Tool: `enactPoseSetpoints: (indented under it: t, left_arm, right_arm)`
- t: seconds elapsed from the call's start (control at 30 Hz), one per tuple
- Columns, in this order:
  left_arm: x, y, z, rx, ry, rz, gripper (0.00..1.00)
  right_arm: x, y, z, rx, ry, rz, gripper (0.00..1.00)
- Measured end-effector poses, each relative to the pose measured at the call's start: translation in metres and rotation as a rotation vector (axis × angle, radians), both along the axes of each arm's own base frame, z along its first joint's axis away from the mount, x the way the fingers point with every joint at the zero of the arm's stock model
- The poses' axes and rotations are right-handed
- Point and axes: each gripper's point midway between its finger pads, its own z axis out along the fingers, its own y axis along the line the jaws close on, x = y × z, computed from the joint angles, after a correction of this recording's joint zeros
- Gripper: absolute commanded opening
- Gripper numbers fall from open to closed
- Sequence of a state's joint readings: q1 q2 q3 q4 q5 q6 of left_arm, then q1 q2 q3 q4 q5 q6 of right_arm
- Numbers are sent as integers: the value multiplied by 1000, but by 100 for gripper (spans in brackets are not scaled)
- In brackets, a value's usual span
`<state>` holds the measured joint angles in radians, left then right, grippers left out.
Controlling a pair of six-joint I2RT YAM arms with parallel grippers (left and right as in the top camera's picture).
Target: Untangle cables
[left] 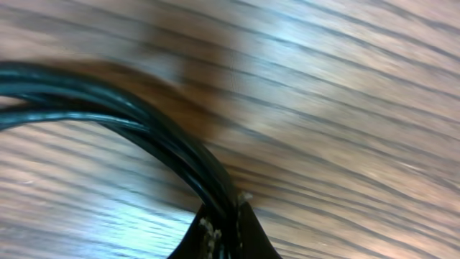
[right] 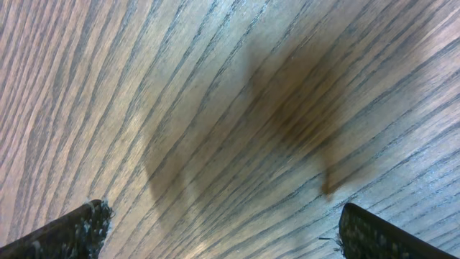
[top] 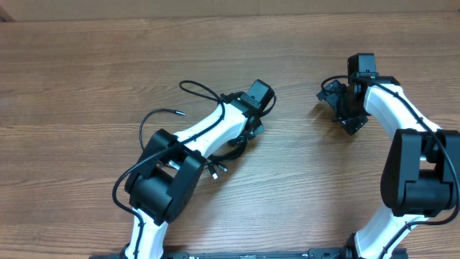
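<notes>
Two tools in play; left tool (left: 226,219) clenched on a bundle of black cables (left: 122,104), strand count unclear; right tool (right: 224,232) spread wide, tabletop (right: 215,86) beneath it.

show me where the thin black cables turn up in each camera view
overhead: the thin black cables lie left of centre, partly under the white left arm.
left wrist: they arc from the left edge to bottom centre, pinched in the shut left tool.
right wrist: not in it; the open right tool frames only wood.
shared landmark: the brown wood-grain table top shows in every view.
</notes>
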<state>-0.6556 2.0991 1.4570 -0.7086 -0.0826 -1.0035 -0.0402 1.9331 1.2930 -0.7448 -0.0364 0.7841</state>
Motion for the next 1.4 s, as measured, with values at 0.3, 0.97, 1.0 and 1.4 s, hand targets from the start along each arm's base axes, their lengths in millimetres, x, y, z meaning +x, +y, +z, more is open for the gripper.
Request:
enactPoseSetpoints:
  t: [0.3, 0.97, 1.0, 1.4]
  left_arm:
    - [16, -55, 53, -216, -41, -436, 4]
    - [12, -47, 412, -293, -978, -1144, 4]
    - [10, -47, 401, -286, -946, -1176, 4]
    - [18, -32, 353, -76, -848, -1323, 4]
  right_arm:
    - [0, 0, 0, 0, 1, 0, 100]
    - [0, 0, 0, 0, 0, 0, 100]
    - [0, 0, 0, 0, 0, 0, 100]
    - [0, 0, 0, 0, 0, 0, 100]
